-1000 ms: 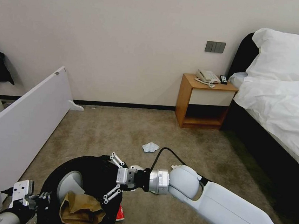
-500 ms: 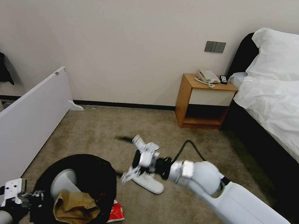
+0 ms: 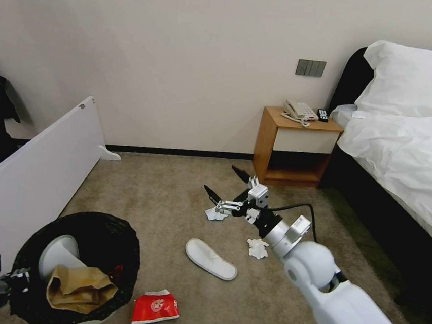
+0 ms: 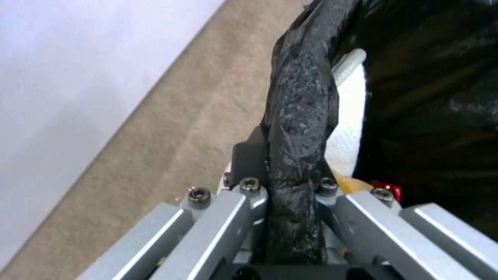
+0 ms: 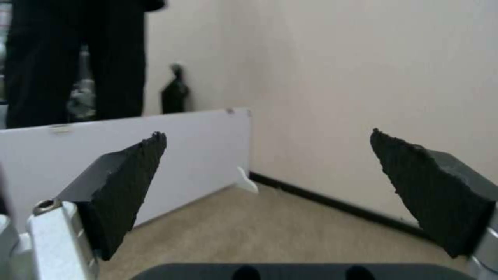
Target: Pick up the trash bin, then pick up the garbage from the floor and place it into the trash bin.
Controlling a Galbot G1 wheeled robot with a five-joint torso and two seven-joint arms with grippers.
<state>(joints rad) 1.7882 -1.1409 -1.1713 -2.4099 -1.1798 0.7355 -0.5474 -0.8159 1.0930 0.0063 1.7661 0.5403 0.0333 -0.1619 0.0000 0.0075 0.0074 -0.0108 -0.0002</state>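
The trash bin (image 3: 117, 239), white with a black bag over its rim, hangs tilted at the lower left with a brown paper bag (image 3: 79, 287) inside. My left gripper (image 3: 13, 279) is shut on its bagged rim (image 4: 298, 128). On the floor (image 3: 161, 197) lie a white slipper (image 3: 210, 259), a red snack packet (image 3: 156, 307) and two crumpled tissues (image 3: 216, 214) (image 3: 257, 248). My right gripper (image 3: 221, 179) hovers open high above the farther tissue, its black pads (image 5: 130, 182) wide apart with nothing between them.
A white board (image 3: 30, 185) leans along the left side. A wooden nightstand (image 3: 294, 146) with a phone stands against the far wall, and the bed (image 3: 404, 160) fills the right. Open carpet lies between board and bed.
My right arm swung from over the bin out across the floor to the far tissue, staying open. The bin shifted left, uncovering the slipper and red packet.
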